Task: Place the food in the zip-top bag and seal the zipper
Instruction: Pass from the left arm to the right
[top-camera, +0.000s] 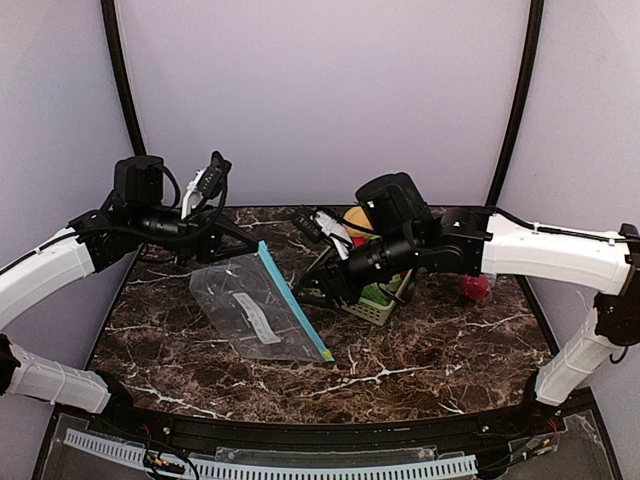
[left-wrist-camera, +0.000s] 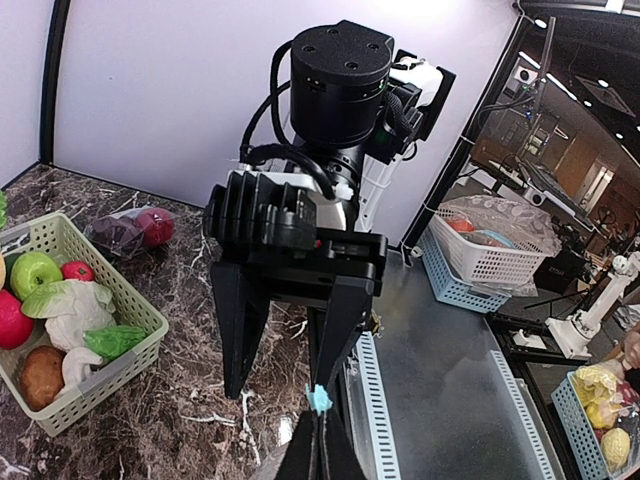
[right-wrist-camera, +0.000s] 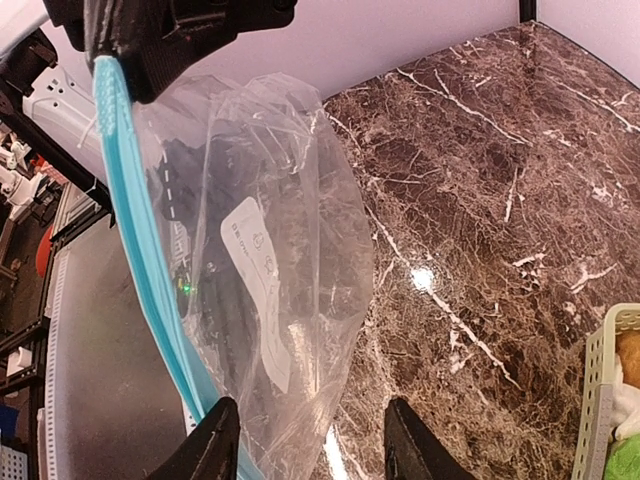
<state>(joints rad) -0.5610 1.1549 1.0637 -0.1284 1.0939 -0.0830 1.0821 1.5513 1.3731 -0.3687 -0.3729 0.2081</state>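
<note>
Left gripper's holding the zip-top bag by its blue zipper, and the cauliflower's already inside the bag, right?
No. The left gripper holds the zip-top bag by its blue zipper, but the cauliflower lies in the basket, not the bag; the left wrist view shows it.

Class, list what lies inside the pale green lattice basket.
Inside the basket: a green apple, a small red fruit, a larger red fruit, a cauliflower and a brown potato-like piece. Anything beneath them is covered, and the basket's left part is out of view.

Clear zip-top bag, blue zipper, white label, hanging slanted; food heaped in basket.
</note>
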